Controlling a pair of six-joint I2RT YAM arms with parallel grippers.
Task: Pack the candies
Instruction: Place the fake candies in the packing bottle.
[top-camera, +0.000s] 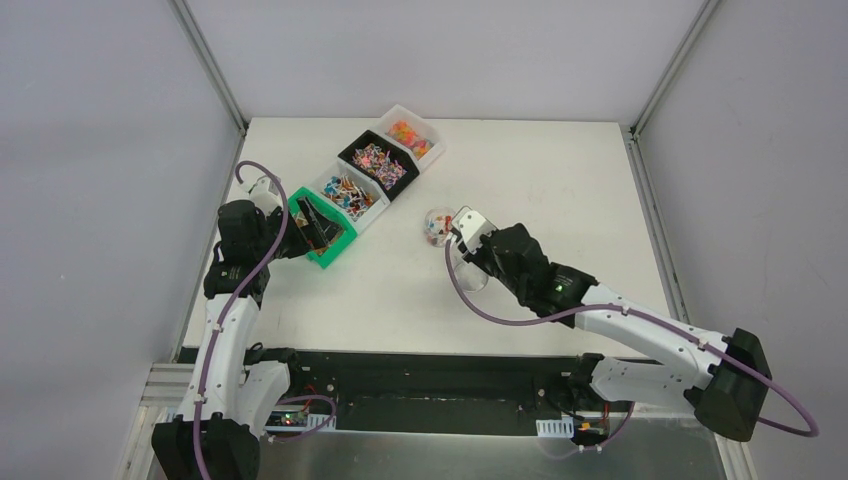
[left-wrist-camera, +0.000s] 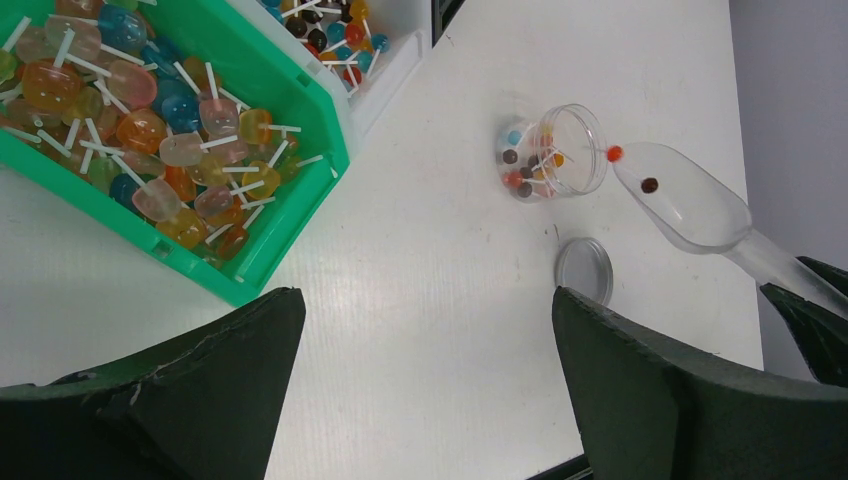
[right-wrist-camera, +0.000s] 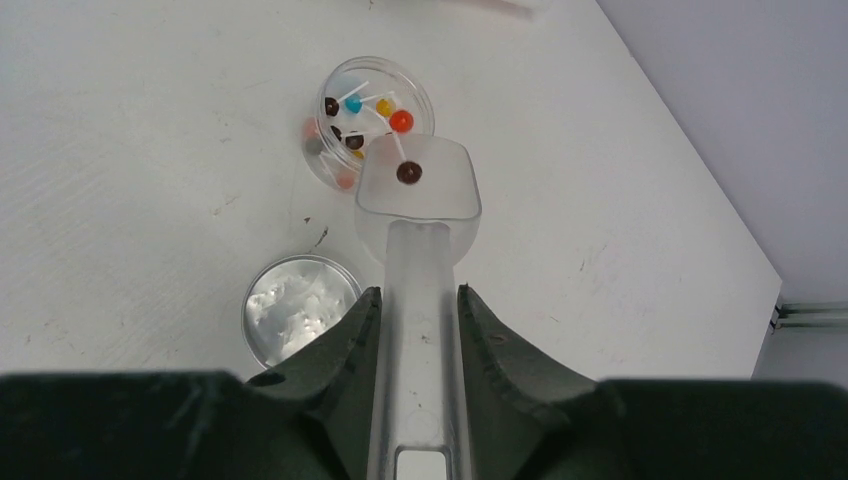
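While the right hand (right-wrist-camera: 417, 300) was clamped narrow on the scoop's (right-wrist-camera: 420, 195) handle, everything turned on one line. The handle ran straight out from the fingers, and the jar (right-wrist-camera: 320, 115) lay dead ahead on that same axis. The scoop's front lip sat over the jar's near rim, touching or just above it; which, I could not tell. One brown candy (right-wrist-camera: 409, 172) lay in the scoop bowl, just short of the lip. A red candy (right-wrist-camera: 401, 121) was right at the edge, over the jar mouth.

Inside the jar lay a small handful of candies (left-wrist-camera: 530, 160), brown, blue, orange and yellow, and it looked far from full. Its lid (right-wrist-camera: 300, 310) lay flat on the desk (left-wrist-camera: 450, 230), off to the handle's left, apart from the jar.

Well away from all that, the left hand (left-wrist-camera: 425, 300) was spread wide and held nothing. It hovered near the green bin (left-wrist-camera: 300, 235), which was heaped with lollipops (left-wrist-camera: 150, 130). The right arm was clearly the nearer one, so a further tilt looked like the call.
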